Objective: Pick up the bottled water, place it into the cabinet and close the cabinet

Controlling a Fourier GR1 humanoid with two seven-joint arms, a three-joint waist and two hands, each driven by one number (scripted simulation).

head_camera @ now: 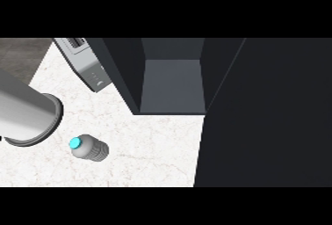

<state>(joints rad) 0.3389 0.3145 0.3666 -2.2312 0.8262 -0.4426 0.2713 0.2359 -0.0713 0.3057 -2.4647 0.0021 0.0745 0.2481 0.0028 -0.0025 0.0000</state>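
The bottled water (89, 147) stands on the pale marble counter (149, 145). I see it from above as a grey ribbed body with a cyan cap. The dark cabinet (172, 79) is behind it and to the right, with its grey inner shelf exposed. Its door (266, 127) is swung open and fills the right side of the view. A grey cylinder stands at the left edge, close to the camera, and its wide end lies just left of the bottle. Neither hand shows.
A grey toaster-like appliance (85, 63) sits at the back left, beside the cabinet's left wall. The open door's edge runs down to the counter at the right of the bottle. Bare counter lies between the bottle and the cabinet opening.
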